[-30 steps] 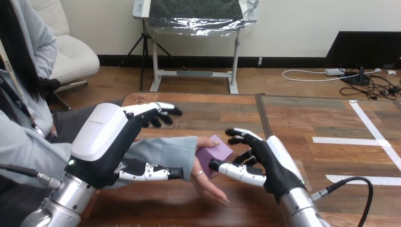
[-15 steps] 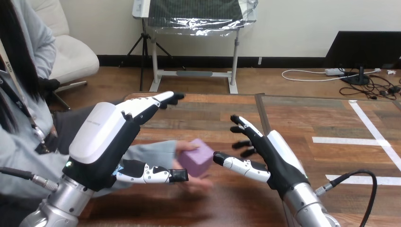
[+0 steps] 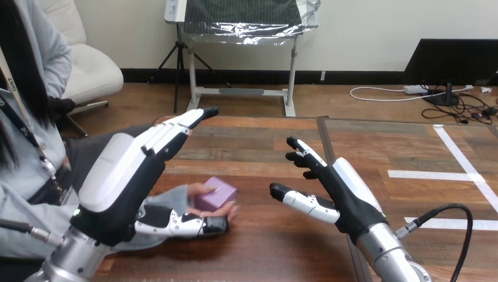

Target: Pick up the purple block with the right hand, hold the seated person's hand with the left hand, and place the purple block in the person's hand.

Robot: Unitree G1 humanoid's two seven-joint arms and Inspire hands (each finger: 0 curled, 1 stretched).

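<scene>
Purple block [image 3: 216, 194] in person's hand [image 3: 198, 190]; right hand [image 3: 339, 192] spread empty, left hand [image 3: 117, 176] straight-fingered alongside. Placement apparently done; next, clean withdrawal.

The left hand [image 3: 120, 176] and the right hand [image 3: 339, 195] are both open, fingers straight, thumbs pointing inward.

Block [image 3: 216, 194] is seen in the person's hand [image 3: 231, 210], above the table [image 3: 264, 141]. It is flanked: left hand [image 3: 123, 176] close, right hand [image 3: 337, 191] apart.

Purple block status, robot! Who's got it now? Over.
Left hand open, thumb by person's hand. Right hand open, clear of block. Block in person's hand. Nothing in the way.
</scene>
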